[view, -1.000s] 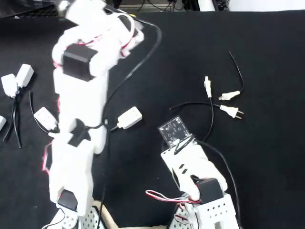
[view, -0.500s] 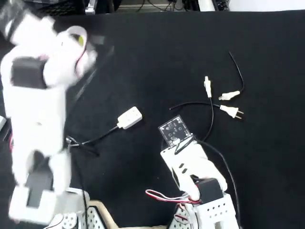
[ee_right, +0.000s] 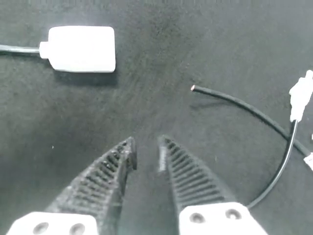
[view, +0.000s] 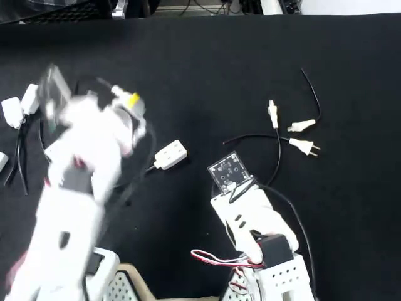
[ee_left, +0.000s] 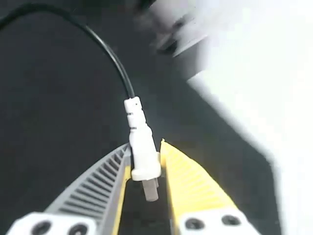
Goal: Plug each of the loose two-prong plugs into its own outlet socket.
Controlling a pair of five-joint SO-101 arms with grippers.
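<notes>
My left gripper is shut on a white two-prong plug, whose black cord trails away from it. In the high view that arm is a blur at the left, its yellow-fingered gripper held above the table. A white outlet socket lies mid-table, seen too in the right wrist view as the socket. Three loose plugs lie at the right. My right gripper hovers low over bare cloth, open by a narrow gap with nothing in it.
More white sockets with black cords lie at the table's left edge. The right arm sits at the front centre. A loose black cord end and a plug lie beyond the right gripper.
The left arm has swung from the back centre out to the left and then back toward the front left, carrying its plug and cord. The right arm and the loose plugs have stayed put.
</notes>
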